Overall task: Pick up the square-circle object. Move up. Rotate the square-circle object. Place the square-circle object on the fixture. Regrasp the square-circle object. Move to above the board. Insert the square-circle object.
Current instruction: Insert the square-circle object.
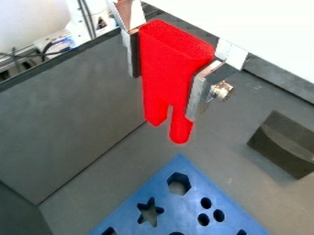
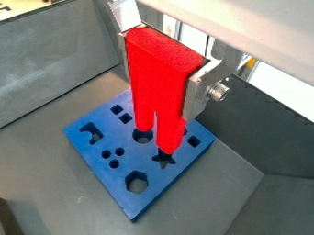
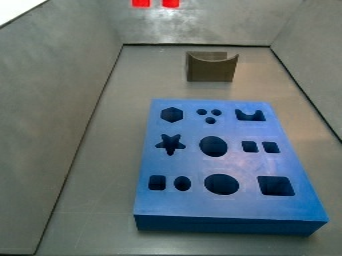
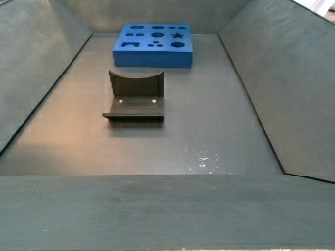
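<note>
My gripper (image 1: 166, 78) is shut on the square-circle object (image 1: 163, 73), a bright red oblong block held upright between the silver fingers (image 1: 201, 92) with its two prongs pointing down. In a wrist view the gripper (image 2: 160, 73) holds the block (image 2: 157, 87) above the blue board (image 2: 128, 170), prongs over the holes near the star. In a side view only the red prong tips (image 3: 154, 4) show, high above the floor to the left of the fixture (image 3: 210, 65); the gripper is out of that frame. The board (image 3: 194, 165) lies flat.
The dark fixture (image 4: 135, 95) stands on the grey floor apart from the board (image 4: 155, 59); it also shows in a wrist view (image 1: 285, 142). Sloping grey walls enclose the floor on all sides.
</note>
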Robot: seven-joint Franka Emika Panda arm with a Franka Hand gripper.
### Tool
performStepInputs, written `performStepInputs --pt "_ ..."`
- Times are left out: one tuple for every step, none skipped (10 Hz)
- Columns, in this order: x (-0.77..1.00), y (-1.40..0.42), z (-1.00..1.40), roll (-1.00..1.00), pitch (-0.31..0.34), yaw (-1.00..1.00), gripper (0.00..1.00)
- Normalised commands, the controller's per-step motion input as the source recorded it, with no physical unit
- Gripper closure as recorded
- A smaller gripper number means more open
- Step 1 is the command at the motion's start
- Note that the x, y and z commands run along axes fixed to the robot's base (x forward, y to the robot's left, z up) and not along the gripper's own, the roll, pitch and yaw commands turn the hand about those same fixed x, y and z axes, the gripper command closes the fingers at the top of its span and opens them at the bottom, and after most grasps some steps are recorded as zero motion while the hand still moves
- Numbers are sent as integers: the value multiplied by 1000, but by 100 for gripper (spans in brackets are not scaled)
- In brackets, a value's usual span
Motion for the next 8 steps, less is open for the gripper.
performStepInputs --pt "0 -266 -206 0 -34 277 100" --pt "0 -274 -237 0 -31 234 100" --pt "0 -303 -254 0 -29 189 100" --pt "0 -300 -260 0 -31 166 100" --pt "0 -320 -274 0 -29 137 100" --pt "0 -329 -277 0 -23 100 100" --pt "0 -334 -286 0 -29 71 100" --pt "0 -334 -257 0 -23 80 100"
